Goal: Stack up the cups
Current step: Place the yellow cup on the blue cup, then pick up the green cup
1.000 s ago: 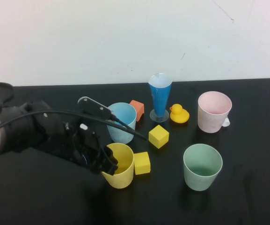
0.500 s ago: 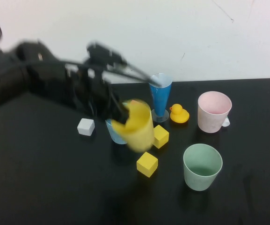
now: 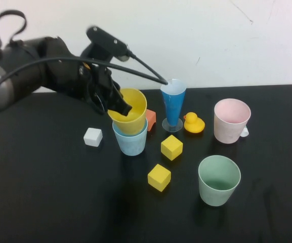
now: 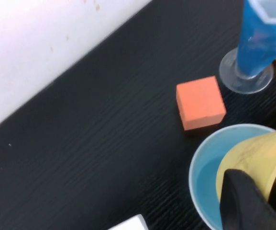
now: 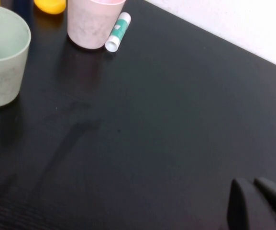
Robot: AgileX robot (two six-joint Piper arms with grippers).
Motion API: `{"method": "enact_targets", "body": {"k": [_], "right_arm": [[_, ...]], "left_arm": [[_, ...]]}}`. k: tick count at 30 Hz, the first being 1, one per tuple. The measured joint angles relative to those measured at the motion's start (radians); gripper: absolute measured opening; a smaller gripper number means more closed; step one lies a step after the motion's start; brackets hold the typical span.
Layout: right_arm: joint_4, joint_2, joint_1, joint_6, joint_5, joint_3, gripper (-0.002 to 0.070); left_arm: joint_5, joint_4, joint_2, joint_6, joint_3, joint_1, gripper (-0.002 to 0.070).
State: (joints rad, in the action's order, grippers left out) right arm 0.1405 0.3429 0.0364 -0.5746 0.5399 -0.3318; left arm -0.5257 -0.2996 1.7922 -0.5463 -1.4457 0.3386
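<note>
My left gripper [image 3: 119, 105] is shut on the rim of the yellow cup [image 3: 130, 110] and holds it tilted, its base inside the mouth of the light blue cup [image 3: 131, 142]. In the left wrist view the yellow cup [image 4: 257, 160] sits in the light blue cup [image 4: 205, 179], with one black finger [image 4: 243, 203] on its wall. The pale pink cup [image 3: 231, 120] stands at the back right and the mint green cup [image 3: 218, 179] at the front right. Both show in the right wrist view, pink [image 5: 93, 21] and green [image 5: 1, 55]. My right gripper [image 5: 255, 191] is shut and empty, out of the high view.
A tall blue cone glass [image 3: 173, 105], an orange cube [image 3: 149, 118] and a yellow duck [image 3: 193, 123] stand behind the cups. Two yellow cubes [image 3: 171, 147] [image 3: 159, 177] and a white cube [image 3: 92, 136] lie nearby. A green-and-white tube [image 5: 117, 31] lies beside the pink cup.
My left gripper lifted the yellow cup from the table's front, carried it up and back, and now holds it in the blue cup's mouth. One yellow cube shifted slightly.
</note>
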Motion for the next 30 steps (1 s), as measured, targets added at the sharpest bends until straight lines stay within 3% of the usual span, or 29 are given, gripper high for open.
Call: {"method": "enact_targets", "body": {"k": [3,5,10,13,15,19,21,30], "right_arm": [[0.0,0.0,0.0,0.0,0.0,0.0,0.0008],[0.004,0.0,0.0,0.0,-0.002,0.0,0.0008],[0.037,0.0,0.0,-0.04,0.009,-0.009,0.0008],[0.147,0.002,0.0,-0.165,0.059,-0.063,0.0007],[0.258,0.017,0.0,-0.262,0.09,-0.125,0.0006],[0.433,0.124,0.0,-0.413,0.186,-0.269,0.0006],[0.474,0.213,0.0,-0.468,0.255,-0.336,0.0006],[0.516,0.605,-0.095,-0.572,0.35,-0.506,0.0006]], "left_arm": [[0.02,0.004,0.029,-0.001,0.0,0.0,0.0021],[0.037,0.004,0.037,-0.012,0.0,0.0,0.0064],[0.105,0.006,0.019,-0.018,0.0,0.0,0.0278],[0.122,0.006,-0.025,-0.019,0.0,0.0,0.0322],[0.133,0.006,-0.07,-0.02,0.0,0.0,0.0295],[0.14,0.006,-0.211,-0.02,0.0,0.0,0.011],[0.14,0.006,-0.286,-0.018,0.0,0.0,0.0051],[0.164,0.004,-0.678,0.016,0.135,0.0,0.0002]]}}
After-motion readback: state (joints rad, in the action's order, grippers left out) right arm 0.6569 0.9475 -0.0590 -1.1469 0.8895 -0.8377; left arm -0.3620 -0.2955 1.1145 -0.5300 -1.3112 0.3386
